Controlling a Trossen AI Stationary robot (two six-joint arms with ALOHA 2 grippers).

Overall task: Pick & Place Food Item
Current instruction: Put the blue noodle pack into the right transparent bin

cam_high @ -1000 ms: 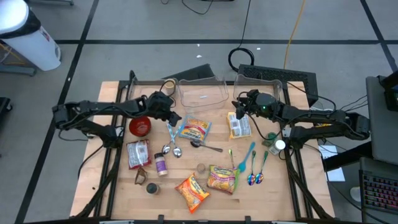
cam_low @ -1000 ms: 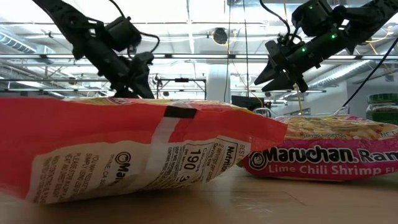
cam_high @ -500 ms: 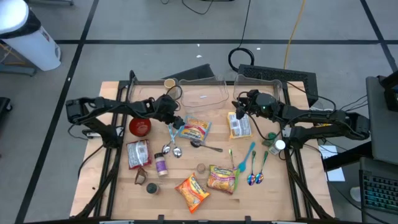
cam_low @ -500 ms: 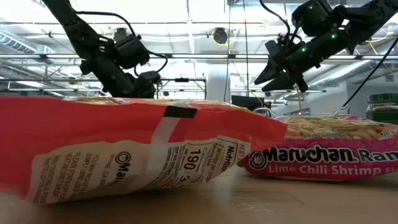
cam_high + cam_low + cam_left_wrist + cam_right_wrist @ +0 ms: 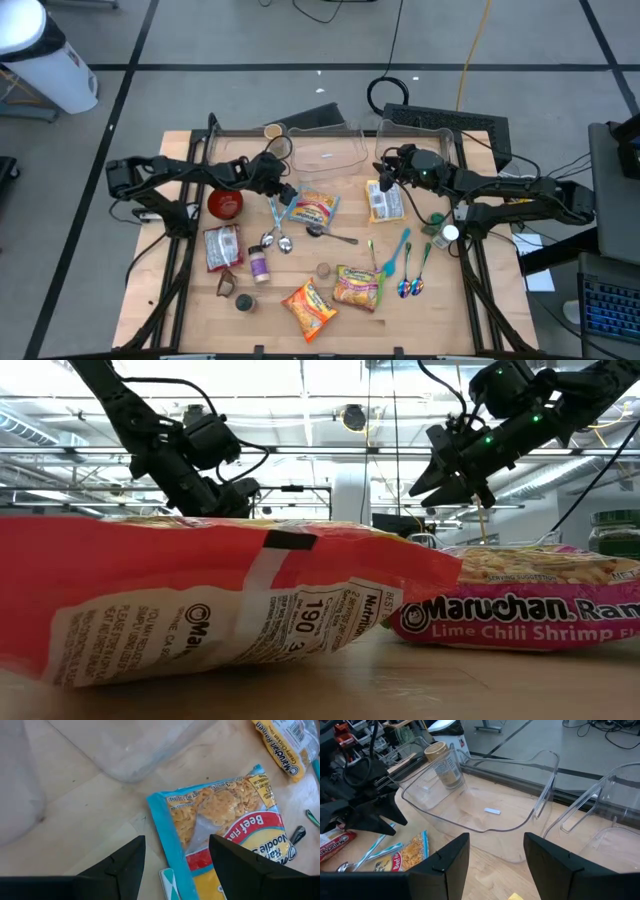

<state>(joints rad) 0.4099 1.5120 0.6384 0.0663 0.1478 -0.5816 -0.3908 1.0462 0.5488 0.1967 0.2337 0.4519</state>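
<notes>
While both arms hang over the far half of the wooden table (image 5: pixel 190 310), the left gripper (image 5: pixel 283 191) sits low just beside the blue-edged noodle packet (image 5: pixel 313 209), its two dark fingers (image 5: pixel 120 865) spread apart with nothing between them. From that arm's own camera the packet (image 5: pixel 225 825) lies flat on the wood right ahead of the fingertips, with beef noodle lettering showing, and the rounded corner of the clear plastic bin (image 5: pixel 130 745) is just beyond it.

Over on the other side, the right gripper (image 5: pixel 385 172) hovers above the yellow noodle packet (image 5: pixel 384 202), well clear of the tabletop in the low view (image 5: pixel 432 472). Its fingers (image 5: pixel 442 865) stand parted and hold nothing; past them I see the clear bin (image 5: pixel 475 800) and a labelled jar with a tan lid at its left end.

A red bowl (image 5: pixel 225 203) sits near the left arm, and a few spoons (image 5: pixel 277 235) lie between it and the blue-edged packet. Nearer the front edge lie an orange packet (image 5: pixel 308 307) and a lime chili shrimp packet (image 5: pixel 358 287), lying beside each other.
</notes>
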